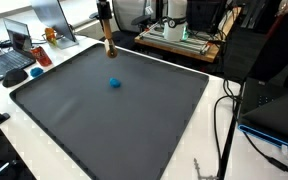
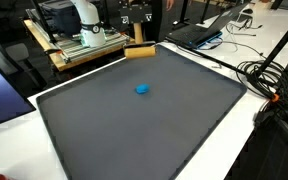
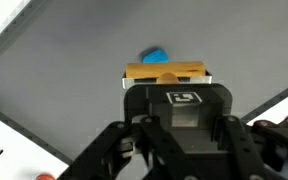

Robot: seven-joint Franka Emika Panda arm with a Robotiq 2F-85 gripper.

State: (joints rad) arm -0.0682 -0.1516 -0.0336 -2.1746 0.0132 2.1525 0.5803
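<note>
My gripper (image 1: 105, 30) is shut on a tan wooden roller (image 1: 109, 44), which hangs high over the far edge of a large dark grey mat (image 1: 134, 130). Both exterior views show the roller (image 2: 139, 52) under the gripper (image 2: 137, 40). A small blue object (image 1: 115, 84) lies on the mat, apart from the roller and nearer the middle (image 2: 142, 89). In the wrist view the roller (image 3: 164, 72) sits between my fingers (image 3: 165, 88), with the blue object (image 3: 154, 53) just beyond it. The roller does not touch the mat.
The mat lies on a white table (image 2: 14, 125). Laptops (image 1: 14, 55) and small items stand beyond one corner. A wooden board with equipment (image 1: 184, 40) and the robot base (image 2: 84, 20) stand behind. Black cables (image 2: 269, 80) lie beside the mat.
</note>
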